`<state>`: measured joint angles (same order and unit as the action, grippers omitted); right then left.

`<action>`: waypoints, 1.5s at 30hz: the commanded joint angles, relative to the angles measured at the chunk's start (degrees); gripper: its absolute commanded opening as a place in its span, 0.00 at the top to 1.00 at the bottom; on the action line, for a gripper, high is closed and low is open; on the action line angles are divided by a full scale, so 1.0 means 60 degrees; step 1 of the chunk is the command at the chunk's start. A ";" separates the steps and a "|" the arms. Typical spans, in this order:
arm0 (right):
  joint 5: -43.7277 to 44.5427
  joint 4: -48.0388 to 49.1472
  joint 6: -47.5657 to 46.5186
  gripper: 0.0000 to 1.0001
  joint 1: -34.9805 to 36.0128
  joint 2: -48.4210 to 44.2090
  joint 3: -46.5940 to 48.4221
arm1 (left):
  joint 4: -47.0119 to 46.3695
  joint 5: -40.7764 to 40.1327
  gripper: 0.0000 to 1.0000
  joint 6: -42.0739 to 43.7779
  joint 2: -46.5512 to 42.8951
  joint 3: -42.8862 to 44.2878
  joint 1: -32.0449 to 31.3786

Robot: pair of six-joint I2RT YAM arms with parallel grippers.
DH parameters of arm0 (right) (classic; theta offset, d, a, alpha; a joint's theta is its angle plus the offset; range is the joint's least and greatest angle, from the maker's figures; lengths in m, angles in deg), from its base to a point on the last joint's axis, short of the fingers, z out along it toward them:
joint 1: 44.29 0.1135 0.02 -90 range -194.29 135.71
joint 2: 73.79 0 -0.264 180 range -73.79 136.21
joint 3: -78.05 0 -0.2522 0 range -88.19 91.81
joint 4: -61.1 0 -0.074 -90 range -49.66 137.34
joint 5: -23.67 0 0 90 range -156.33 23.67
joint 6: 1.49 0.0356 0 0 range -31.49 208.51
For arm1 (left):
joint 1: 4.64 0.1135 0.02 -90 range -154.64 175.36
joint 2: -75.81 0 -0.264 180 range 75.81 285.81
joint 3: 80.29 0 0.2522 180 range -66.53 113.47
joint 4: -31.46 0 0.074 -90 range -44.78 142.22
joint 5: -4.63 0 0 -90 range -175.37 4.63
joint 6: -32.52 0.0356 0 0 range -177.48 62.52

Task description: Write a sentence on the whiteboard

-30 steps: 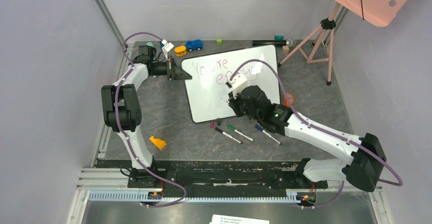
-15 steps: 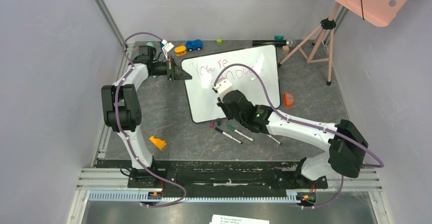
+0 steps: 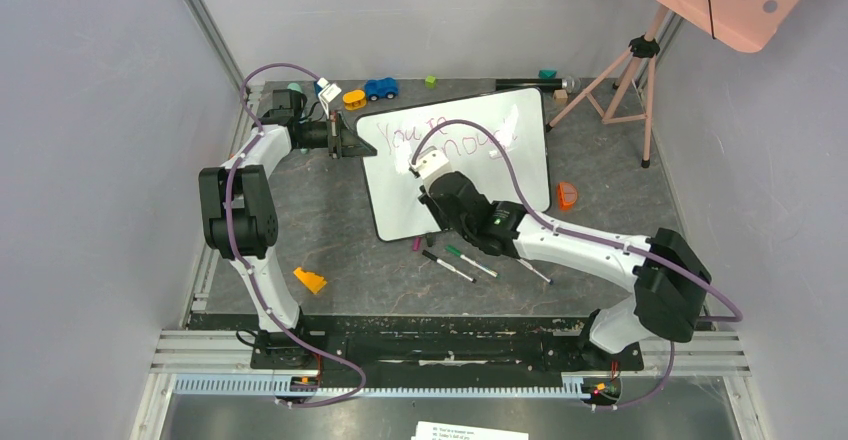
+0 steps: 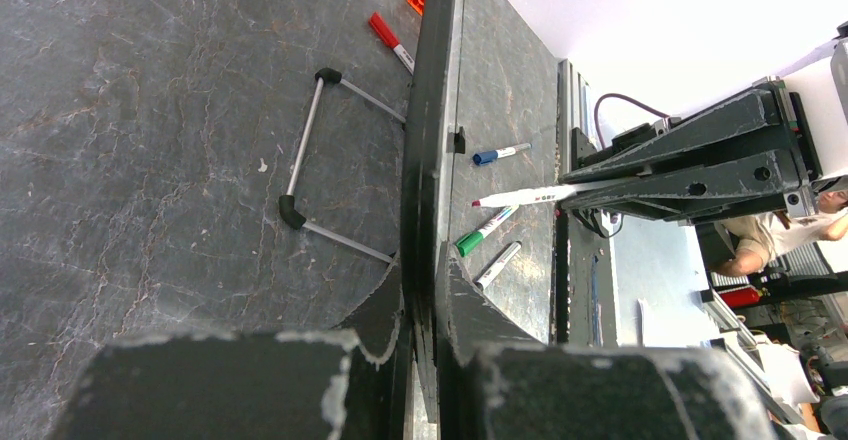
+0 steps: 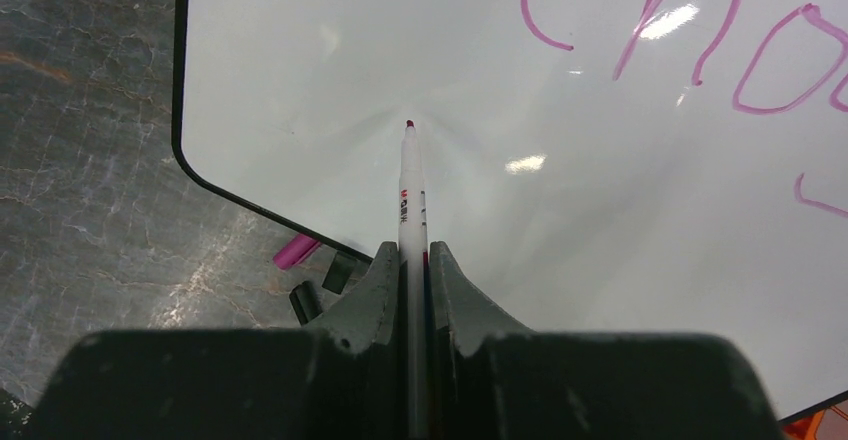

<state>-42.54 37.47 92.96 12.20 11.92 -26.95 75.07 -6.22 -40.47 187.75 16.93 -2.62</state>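
The whiteboard [image 3: 400, 200] stands tilted on the table, white with a black frame. Pink letters of the sentence [image 3: 402, 138] read "You're" on top, with "enoug" [image 5: 690, 30] below it. My left gripper [image 3: 352, 146] is shut on the board's left edge; in the left wrist view its jaws [image 4: 425, 270] clamp the black frame [image 4: 432, 110]. My right gripper [image 3: 436, 198] hovers over the board's lower left part, shut on a white marker [image 5: 409, 190]. The marker's pink tip is just off the blank board below the "e", near the bottom left corner.
Loose markers lie in front of the board: black [image 3: 448, 266], green [image 3: 470, 260], blue [image 3: 535, 270], plus a pink cap [image 3: 416, 244]. An orange piece [image 3: 310, 280] lies front left, another [image 3: 567, 195] right of the board. Toys [image 3: 380, 88] and a tripod [image 3: 625, 70] stand behind.
My right arm has carried the marker left and down, over the blank lower left part of the board. The left arm and board have not moved.
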 commanded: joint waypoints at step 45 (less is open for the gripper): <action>-0.0008 0.0165 -0.0461 1.00 0.0495 0.1497 0.1340 | 0.0050 -0.2397 0.98 0.1768 0.0305 -0.0470 -0.0491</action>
<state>-41.28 37.12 91.25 14.56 20.57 -19.72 75.05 -6.24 -40.47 187.75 16.93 -2.62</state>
